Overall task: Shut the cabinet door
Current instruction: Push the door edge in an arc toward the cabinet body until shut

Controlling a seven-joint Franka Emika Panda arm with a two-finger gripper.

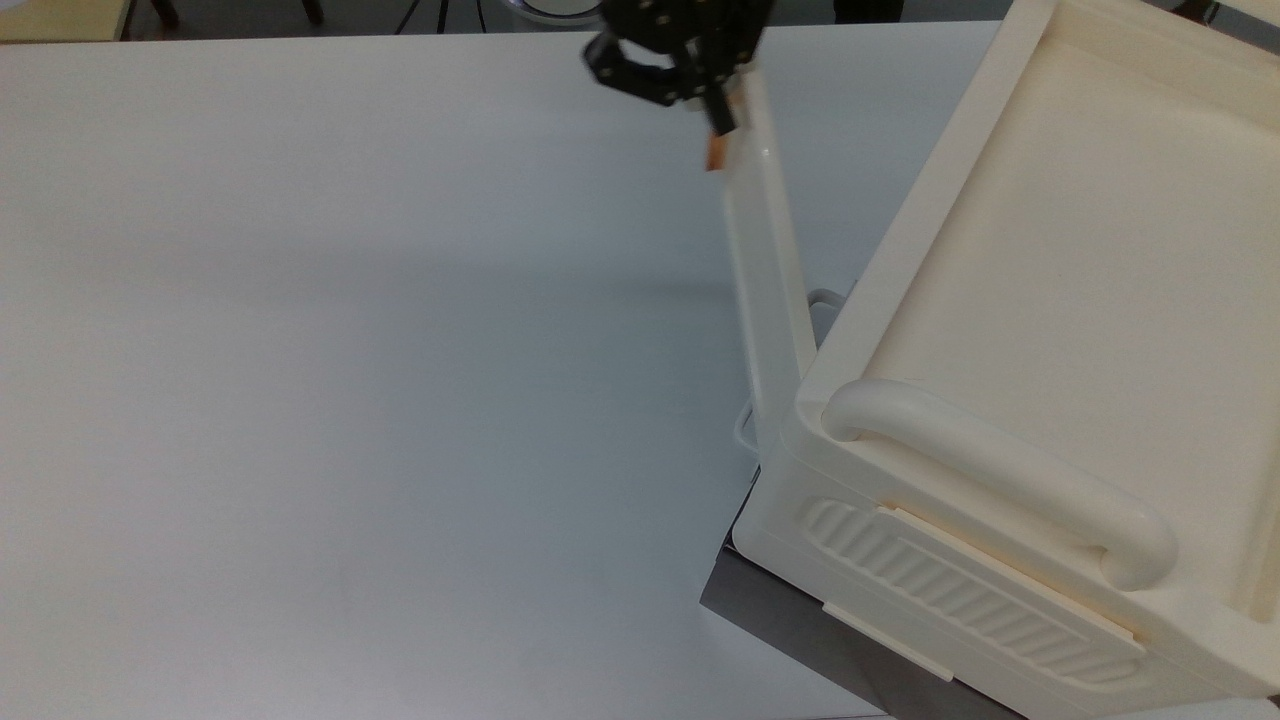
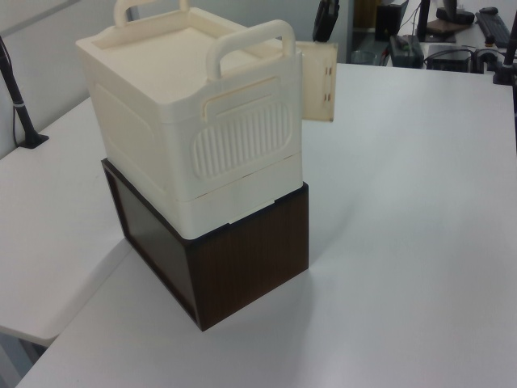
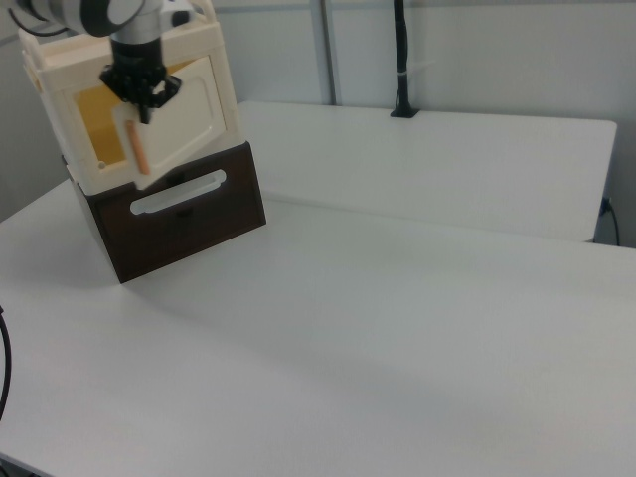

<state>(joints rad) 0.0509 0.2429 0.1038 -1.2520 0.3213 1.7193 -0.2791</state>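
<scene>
fingers [image 1: 718, 112] together, tips against the top of the copper handle [image 1: 715, 152] at the free edge of the cabinet door [image 1: 765, 290]. gripper [image 3: 145, 107] above that handle in the right view. door partly open, angled out from the cream cabinet [image 2: 178, 121], hinged at the cabinet's front corner. cabinet atop a dark brown box [image 2: 242, 259] on the white table [image 1: 350, 400].
</scene>
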